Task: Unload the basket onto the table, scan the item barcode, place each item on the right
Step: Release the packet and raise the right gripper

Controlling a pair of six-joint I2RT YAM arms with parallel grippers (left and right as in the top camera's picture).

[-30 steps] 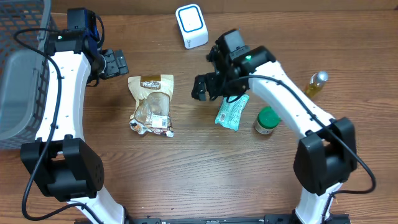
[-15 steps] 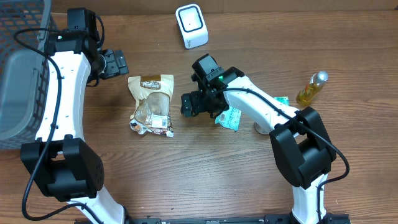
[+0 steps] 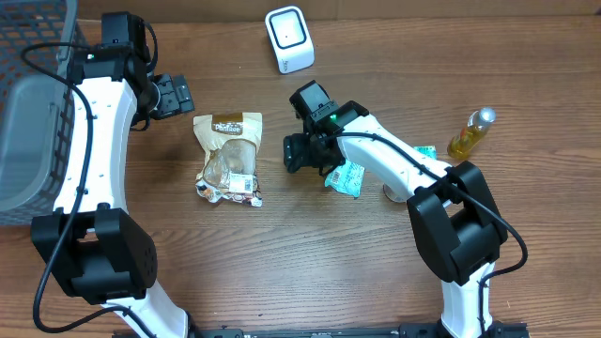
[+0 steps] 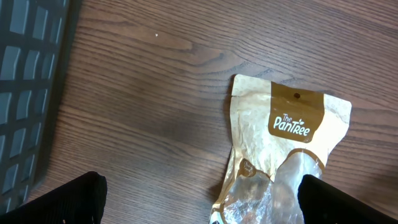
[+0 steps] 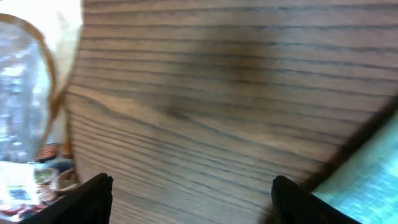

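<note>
A white barcode scanner [image 3: 289,38] stands at the table's far edge. A gold "The Pantree" snack bag [image 3: 228,155] lies flat left of centre. A teal packet [image 3: 348,176] lies to its right, partly under the right arm. My right gripper [image 3: 291,153] sits low between the two, open over bare wood. In the right wrist view the gripper [image 5: 191,186] has the bag [image 5: 25,93] at its left and the teal packet [image 5: 373,180] just outside its right finger. My left gripper [image 3: 178,94] is open beyond the bag's top edge; its view shows the gripper [image 4: 199,186] and the bag [image 4: 286,143].
A grey wire basket [image 3: 28,103] fills the far left, also seen as the basket [image 4: 25,74] in the left wrist view. A small bottle of yellow oil [image 3: 474,130] stands at the right. A green-lidded jar [image 3: 390,194] is mostly hidden under the right arm.
The right arm swung down and left, off the teal packet toward the gold bag, then edged slightly back right. Its jaws have narrowed a little. The left arm has not moved.
</note>
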